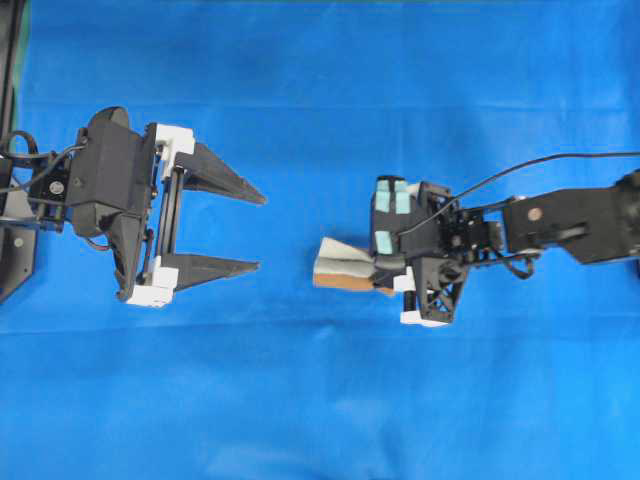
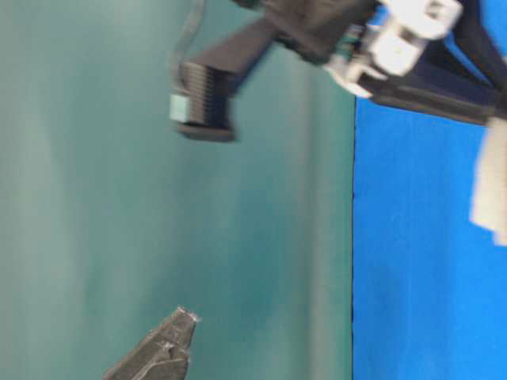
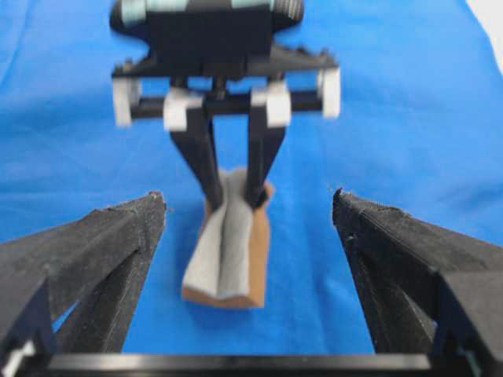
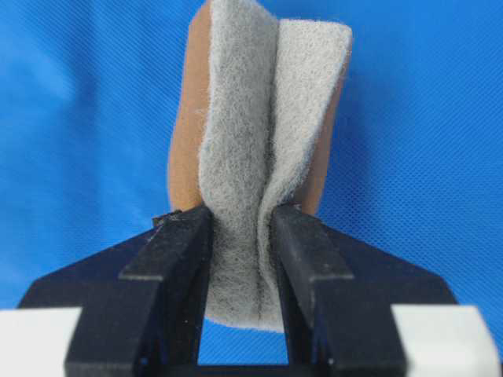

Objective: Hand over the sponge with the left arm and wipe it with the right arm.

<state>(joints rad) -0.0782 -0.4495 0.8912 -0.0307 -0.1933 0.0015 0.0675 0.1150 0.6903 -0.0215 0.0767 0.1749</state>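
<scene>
While the left gripper (image 1: 255, 232) hangs spread wide and empty, the right gripper (image 4: 242, 224) pinches the folded sponge (image 4: 263, 126) over blue cloth (image 1: 320, 400).

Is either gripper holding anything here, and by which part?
The right gripper pinches the sponge at one end, creasing its grey face. The left gripper holds nothing.

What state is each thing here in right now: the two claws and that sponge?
Left gripper: wide open, holding nothing.
Right gripper: shut on the sponge.
Sponge: pinched and creased down the middle of its grey face.
Blue cloth: spread flat beneath both arms.
</scene>
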